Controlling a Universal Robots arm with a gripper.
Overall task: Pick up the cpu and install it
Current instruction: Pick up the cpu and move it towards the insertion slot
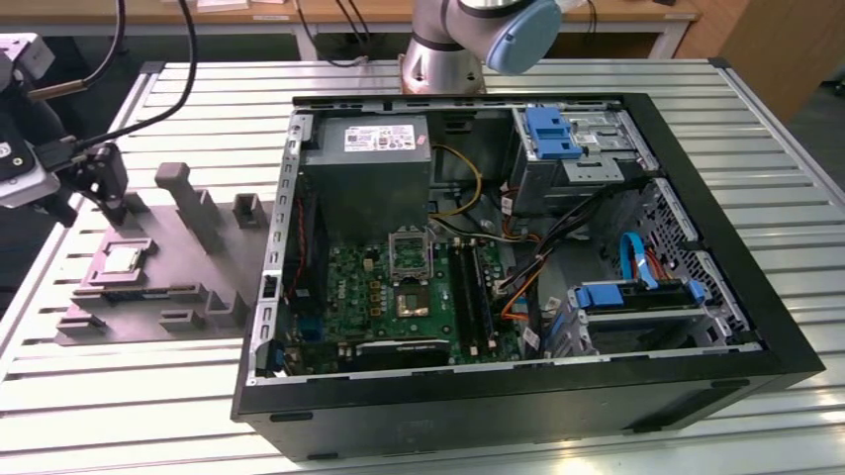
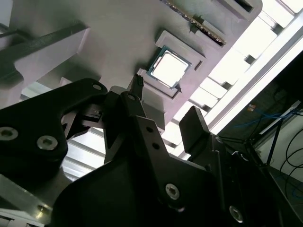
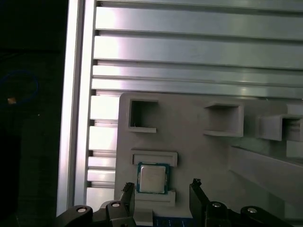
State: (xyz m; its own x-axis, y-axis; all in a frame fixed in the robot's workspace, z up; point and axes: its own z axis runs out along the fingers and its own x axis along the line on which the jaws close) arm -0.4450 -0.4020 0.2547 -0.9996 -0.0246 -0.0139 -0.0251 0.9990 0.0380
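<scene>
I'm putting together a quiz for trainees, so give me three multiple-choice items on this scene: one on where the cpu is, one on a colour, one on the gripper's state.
1. Where is the cpu?
A. Already installed.
B. In a recess of the tray.
C. Lifted in the air.

2. What colour is the board in the case?
A. Green.
B. Red.
C. White.

3. How is the gripper?
A. Shut on the cpu.
B. Shut on nothing.
C. Open.

Answers:
1 B: the cpu lies flat in the grey tray, on the exterior view's left of the case.
2 A: the board on the case's floor is green.
3 C: both wrist views show its fingers standing apart, holding nothing.
</scene>
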